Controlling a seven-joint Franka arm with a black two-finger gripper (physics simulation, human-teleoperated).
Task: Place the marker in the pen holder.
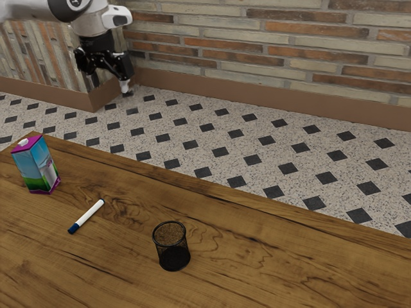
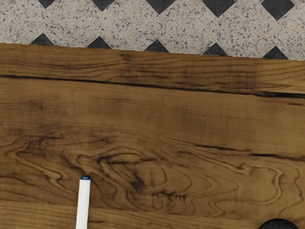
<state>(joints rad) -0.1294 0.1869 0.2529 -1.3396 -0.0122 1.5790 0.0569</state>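
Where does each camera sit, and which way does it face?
Exterior view: opposite the arm, looking down across the table toward a brick wall; arm and end effector show.
Wrist view: mounted by the end effector, facing the table and tiled floor.
Shared: table, floor, marker, part of the pen holder.
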